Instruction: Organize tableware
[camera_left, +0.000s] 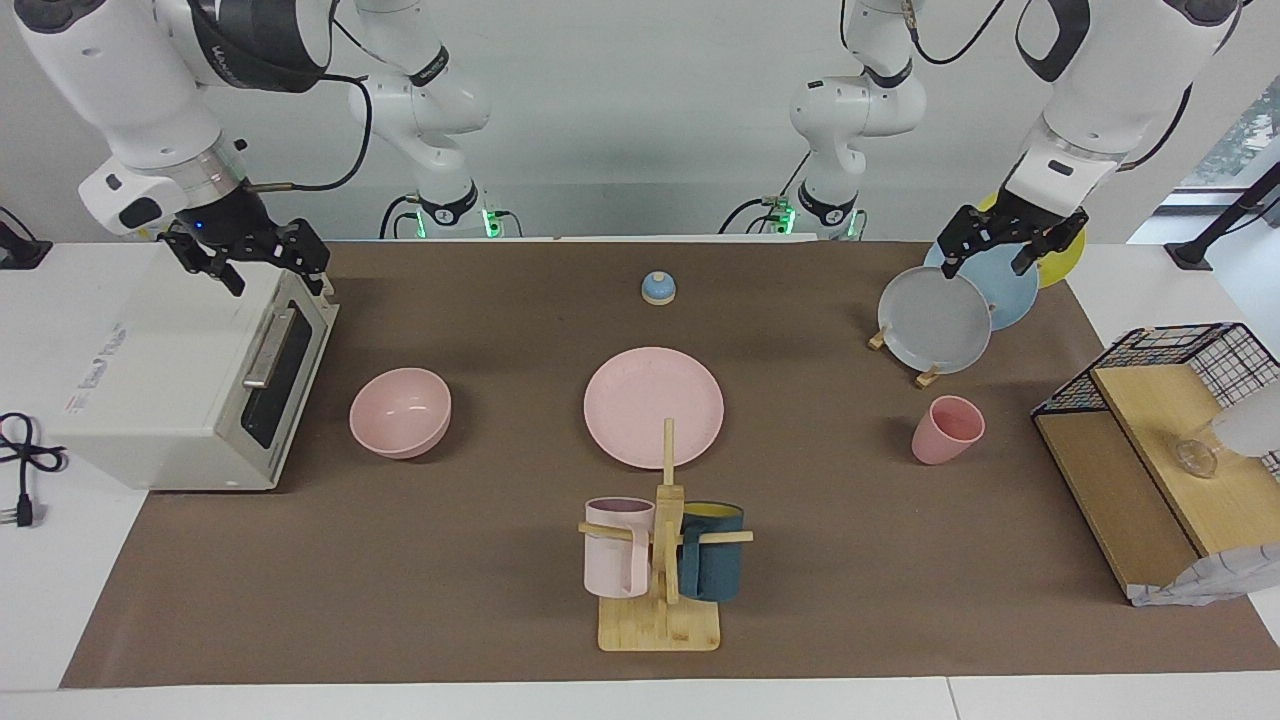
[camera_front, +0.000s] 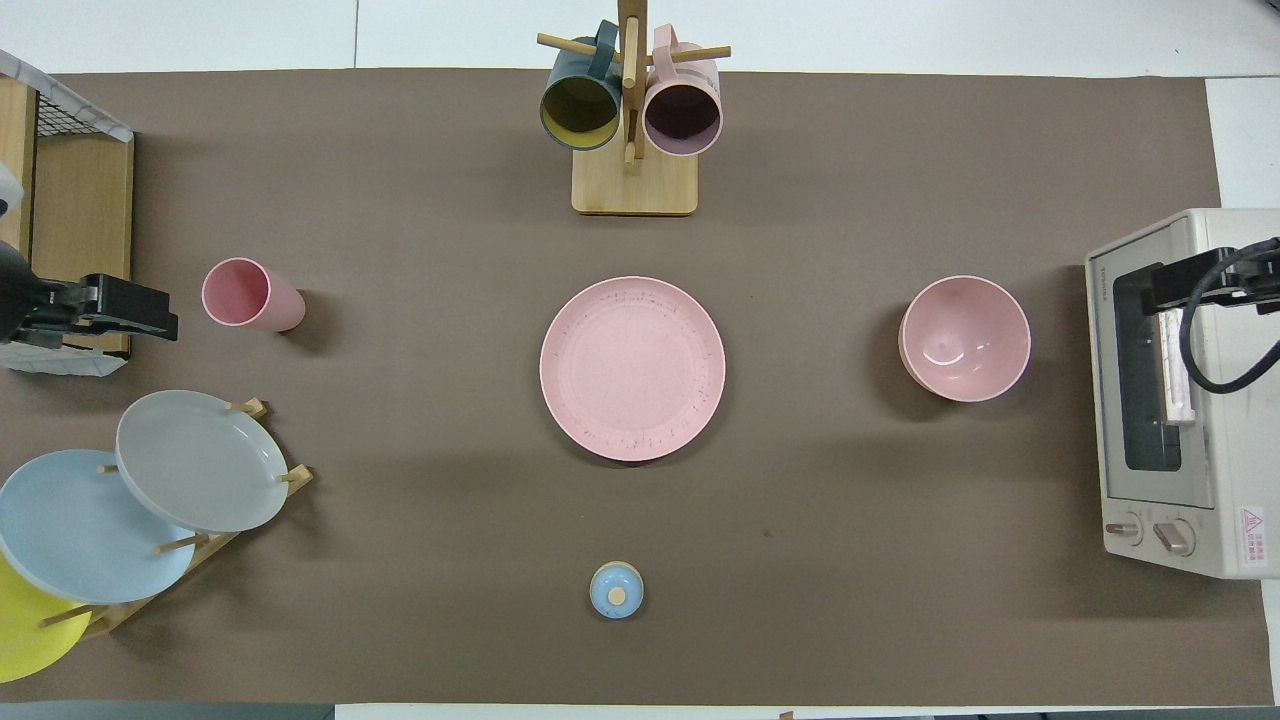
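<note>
The pink plate (camera_left: 653, 407) (camera_front: 632, 368) lies flat at the middle of the brown mat. The pink bowl (camera_left: 400, 412) (camera_front: 964, 338) stands toward the right arm's end, beside the toaster oven. The pink cup (camera_left: 946, 430) (camera_front: 250, 295) stands upright toward the left arm's end, a little farther from the robots than the plate rack. My left gripper (camera_left: 985, 265) (camera_front: 150, 312) hangs open and empty over the plate rack. Over the toaster oven's top edge, my right gripper (camera_left: 280, 283) (camera_front: 1170, 290) is raised, open and holding nothing.
A white toaster oven (camera_left: 180, 370) stands at the right arm's end. A wooden rack holds grey (camera_left: 935, 320), blue and yellow plates. A mug tree (camera_left: 660, 560) carries a pale pink and a teal mug. A small blue knobbed lid (camera_left: 658, 288) and a wire-and-wood shelf (camera_left: 1160, 450) also stand here.
</note>
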